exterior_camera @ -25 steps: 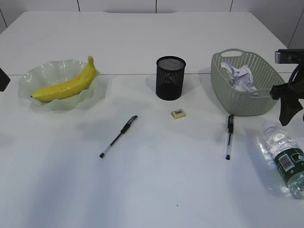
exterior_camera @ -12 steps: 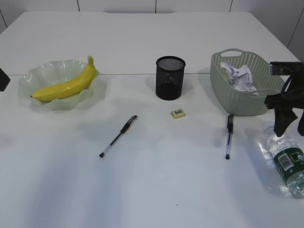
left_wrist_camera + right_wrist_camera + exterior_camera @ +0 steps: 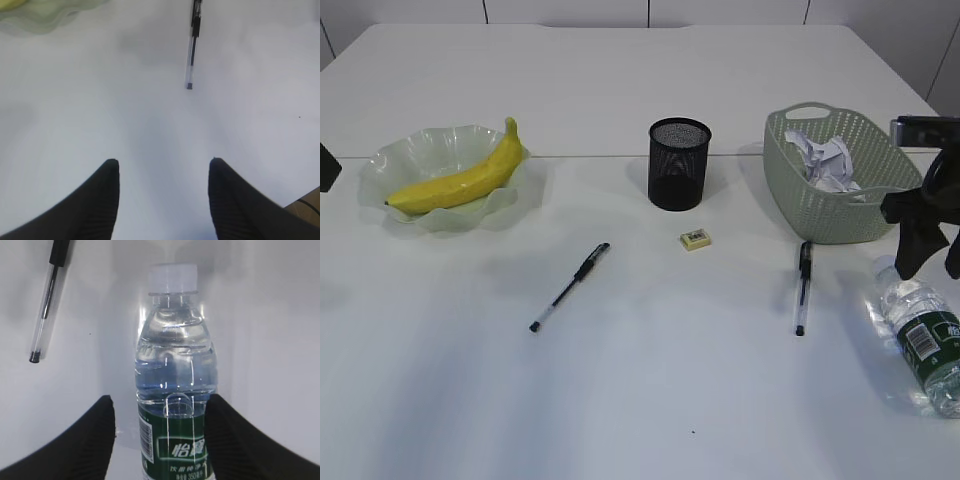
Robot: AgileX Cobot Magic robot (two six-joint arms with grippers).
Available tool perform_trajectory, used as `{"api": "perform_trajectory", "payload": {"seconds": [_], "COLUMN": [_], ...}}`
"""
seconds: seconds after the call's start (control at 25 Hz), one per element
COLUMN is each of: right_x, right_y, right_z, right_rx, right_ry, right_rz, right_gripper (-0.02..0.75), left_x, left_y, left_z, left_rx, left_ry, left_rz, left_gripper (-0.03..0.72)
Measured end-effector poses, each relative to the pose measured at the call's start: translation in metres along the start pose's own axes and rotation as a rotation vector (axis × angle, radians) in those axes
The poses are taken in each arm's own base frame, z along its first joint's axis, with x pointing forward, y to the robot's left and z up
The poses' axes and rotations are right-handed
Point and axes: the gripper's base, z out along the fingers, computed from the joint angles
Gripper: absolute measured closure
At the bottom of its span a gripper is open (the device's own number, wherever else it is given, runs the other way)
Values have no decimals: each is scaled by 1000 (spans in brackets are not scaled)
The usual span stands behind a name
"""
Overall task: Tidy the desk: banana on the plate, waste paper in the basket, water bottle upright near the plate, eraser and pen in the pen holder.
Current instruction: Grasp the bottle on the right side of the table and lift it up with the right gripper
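A clear water bottle [image 3: 920, 330] with a green label lies on its side at the right. My right gripper [image 3: 928, 266] hangs over its cap end. In the right wrist view this gripper [image 3: 160, 397] is open and the bottle [image 3: 175, 355] lies between its fingers, with a gap on the left. The banana [image 3: 460, 180] rests on the pale green plate [image 3: 440, 138]. Crumpled waste paper [image 3: 825, 158] sits in the basket [image 3: 820, 215]. An eraser [image 3: 696, 239] lies in front of the black mesh pen holder [image 3: 679, 164]. Two pens lie flat, one left [image 3: 570, 287], one right [image 3: 803, 285]. My left gripper [image 3: 163, 161] is open over bare table.
The left wrist view shows a pen [image 3: 192, 45] ahead and the plate's edge [image 3: 45, 15] at top left. A pen [image 3: 47, 305] lies left of the bottle in the right wrist view. A dark part of the left arm [image 3: 325, 165] shows at the left border.
My right gripper has come down and a little to the left, closer over the bottle's cap end. The left arm and the things on the table have not moved.
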Motion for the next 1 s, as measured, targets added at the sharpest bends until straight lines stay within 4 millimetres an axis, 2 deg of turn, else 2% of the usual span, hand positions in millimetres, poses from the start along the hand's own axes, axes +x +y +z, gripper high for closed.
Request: {"api": "perform_trajectory", "payload": {"seconds": [0.24, 0.52, 0.72, 1.0], "right_x": [-10, -30, -32, -33], "right_y": [-2, -3, -4, -6], "right_z": [28, 20, 40, 54], "right_rx": [-6, -1, 0, 12], "right_ry": [48, -16, 45, 82], "right_rz": [6, 11, 24, 24], "right_gripper": [307, 220, 213, 212], "left_x": [0, 0, 0, 0], "left_y": [0, 0, 0, 0], "left_z": [0, 0, 0, 0], "left_rx": [0, 0, 0, 0], "left_ry": [0, 0, 0, 0], "left_rz": [0, 0, 0, 0], "left_gripper": [274, 274, 274, 274]}}
